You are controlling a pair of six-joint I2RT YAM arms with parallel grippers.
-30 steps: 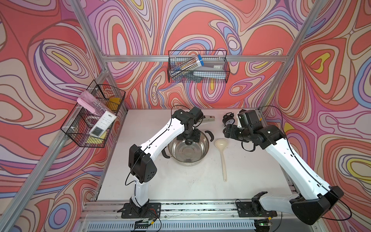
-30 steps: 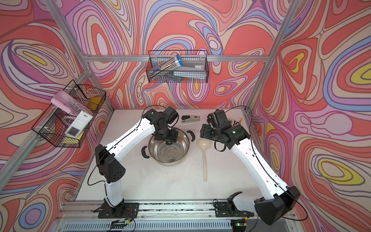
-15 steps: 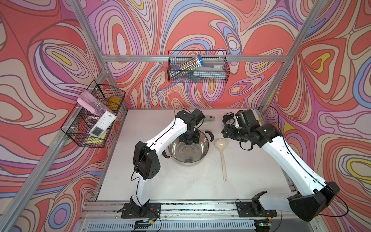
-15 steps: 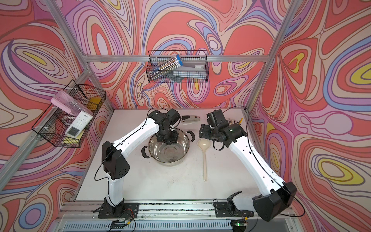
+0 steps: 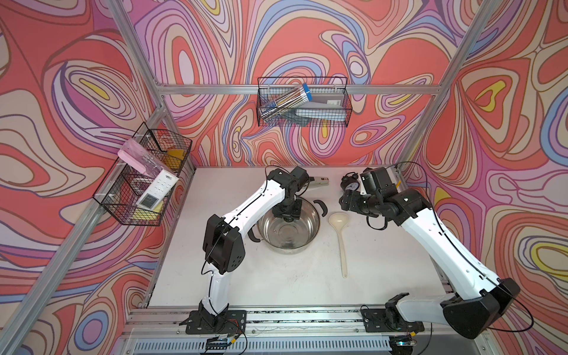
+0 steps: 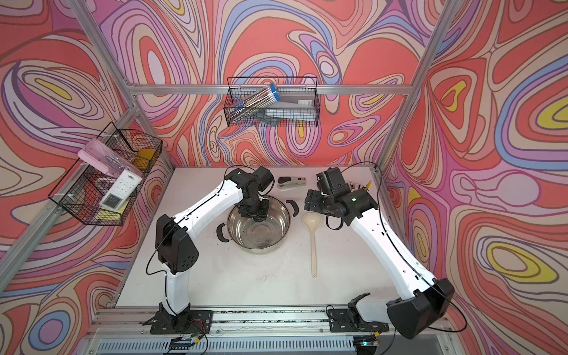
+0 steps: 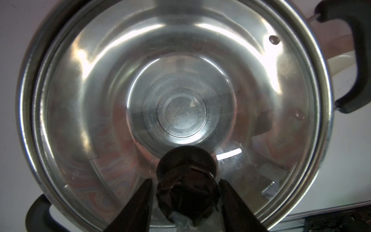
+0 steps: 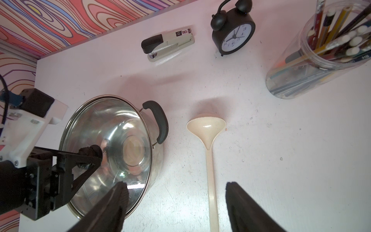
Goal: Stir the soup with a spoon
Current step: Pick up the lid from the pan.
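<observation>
Left wrist view: jaws of left gripper (image 7: 184, 181) have narrowed around the black knob (image 7: 186, 160) of the glass lid (image 7: 96, 104); lid is still on the pot (image 5: 287, 250).
Fingers stand on both sides of the knob, v. close, but one cannot tell if they already clamp it. Probably the lid must come off first, so stirring is not begun. The spoon (image 5: 341, 246) lies flat on the table (image 5: 276, 285) just beside the pot, bowl next to the pot's black handle, nothing touching it. Right gripper (image 8: 175, 185) hangs above the spoon's handle w/ jaws wide apart, empty. Vs earlier frames: left jaws were wider, left elbow shifted a bit; spoon, pot and right gripper approx. same pos.
</observation>
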